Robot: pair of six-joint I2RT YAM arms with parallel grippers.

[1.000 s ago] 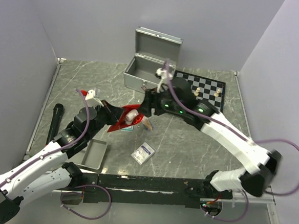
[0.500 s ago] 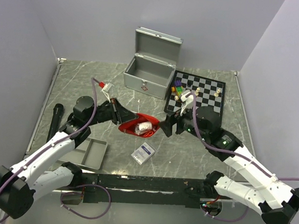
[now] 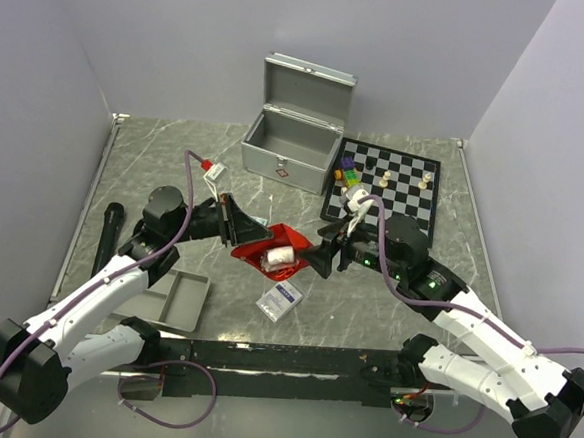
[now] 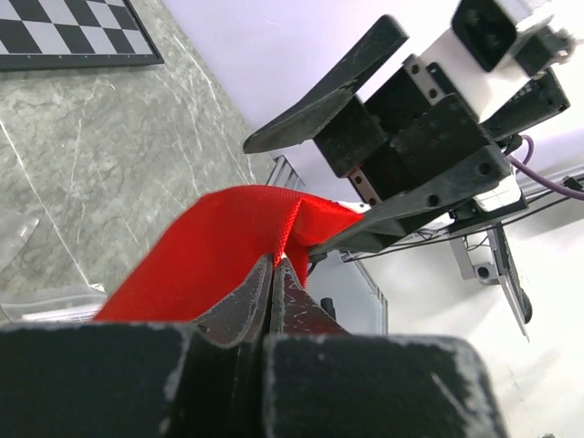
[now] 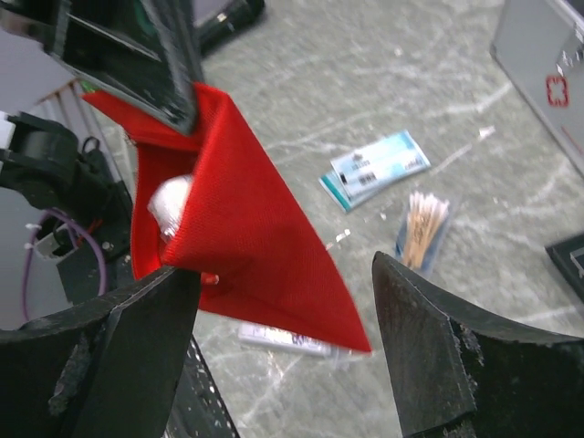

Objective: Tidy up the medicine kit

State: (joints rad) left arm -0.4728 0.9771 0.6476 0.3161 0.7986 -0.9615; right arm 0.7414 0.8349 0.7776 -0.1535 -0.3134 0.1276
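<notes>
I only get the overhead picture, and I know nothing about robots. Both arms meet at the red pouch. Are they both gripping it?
Observer: The left gripper is. Its wrist camera shows the fingers pinched shut on a fold of the red pouch.
Visitor: And the other one?
Observer: No. The right gripper has its jaws wide apart, and one finger appears just to touch the pouch's edge.
Visitor: Is anything on the table that I can't see?
Observer: Yes, a bag of cotton swabs lies on the table, beside a blue-and-white packet.
</notes>
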